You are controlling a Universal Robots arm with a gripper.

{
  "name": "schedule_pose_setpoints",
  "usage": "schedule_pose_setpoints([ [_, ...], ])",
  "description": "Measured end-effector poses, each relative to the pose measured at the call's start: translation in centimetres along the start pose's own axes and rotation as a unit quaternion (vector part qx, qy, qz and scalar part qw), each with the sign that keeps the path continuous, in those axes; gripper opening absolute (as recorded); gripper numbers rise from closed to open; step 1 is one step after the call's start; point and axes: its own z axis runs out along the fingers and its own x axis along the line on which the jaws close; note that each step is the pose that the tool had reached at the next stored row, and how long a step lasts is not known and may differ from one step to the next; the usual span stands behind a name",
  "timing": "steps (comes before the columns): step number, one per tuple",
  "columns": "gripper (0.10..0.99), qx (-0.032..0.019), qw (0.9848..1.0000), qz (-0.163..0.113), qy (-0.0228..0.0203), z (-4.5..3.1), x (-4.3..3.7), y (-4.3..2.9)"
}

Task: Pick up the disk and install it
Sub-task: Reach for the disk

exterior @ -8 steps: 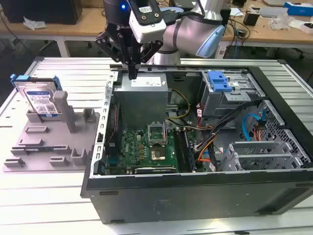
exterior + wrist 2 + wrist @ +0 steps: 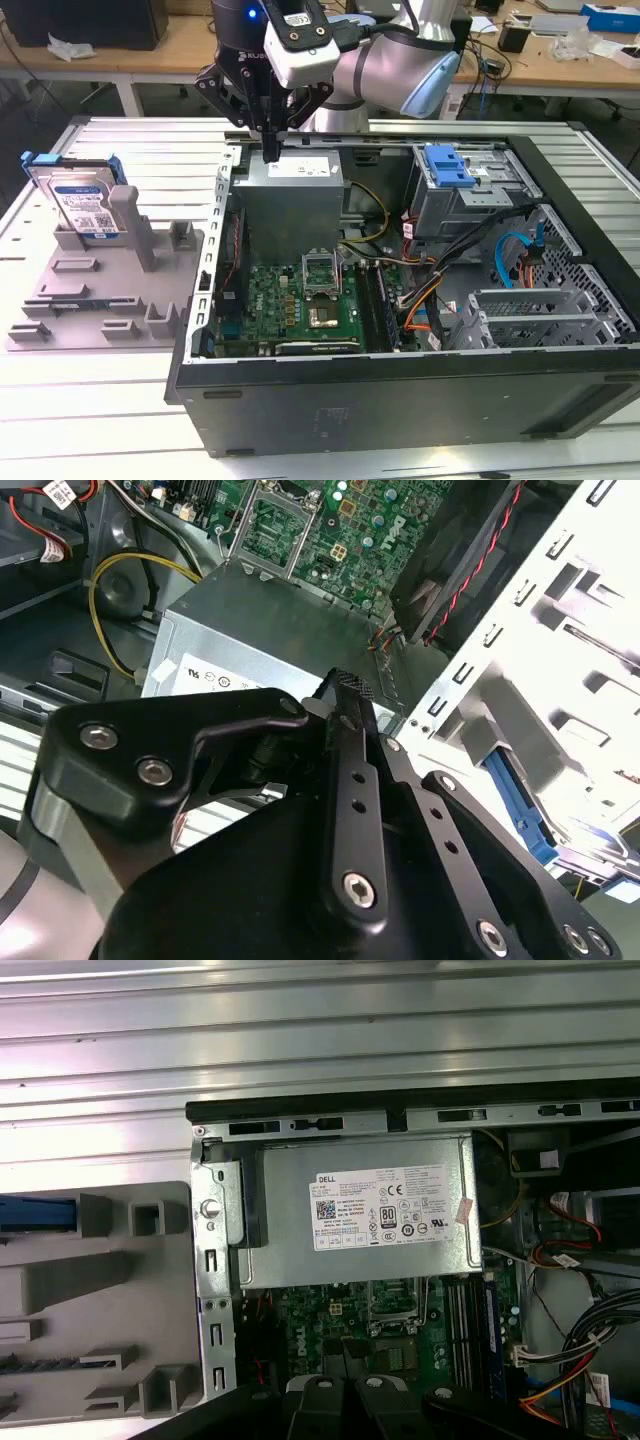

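While the end effector (image 2: 270,150) hangs with its fingers drawn together on nothing, it is just above the power supply (image 2: 300,172), at the edge of the open computer case (image 2: 400,392). Well apart from it, toward the exterior view's left, the disk (image 2: 82,205) stands upright in a grey holder (image 2: 110,300) on the desk (image 2: 90,430), untouched. I judge the pick-up not yet begun: a grasp would call for the fingers parted and brought squarely over the disk's upper edge, clear of the case wall
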Motion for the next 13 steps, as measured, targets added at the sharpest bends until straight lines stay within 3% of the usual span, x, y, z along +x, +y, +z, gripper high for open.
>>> schedule_pose_setpoints([
  [7, 0.106, 0.0, 1.0, 0.0, 0.0, 0.05, 0.3, -0.01],
  [8, 0.106, 0.0, 1.0, 0.0, -0.0001, 0.07, 0.86, 0.02],
  [11, 0.106, 0.0001, 1.0, 0.0, 0.0, 0.23, 3.75, 0.36],
  [13, 0.106, 0.0, 1.0, 0.0, 0.0, 0.29, 4.61, 0.45],
])
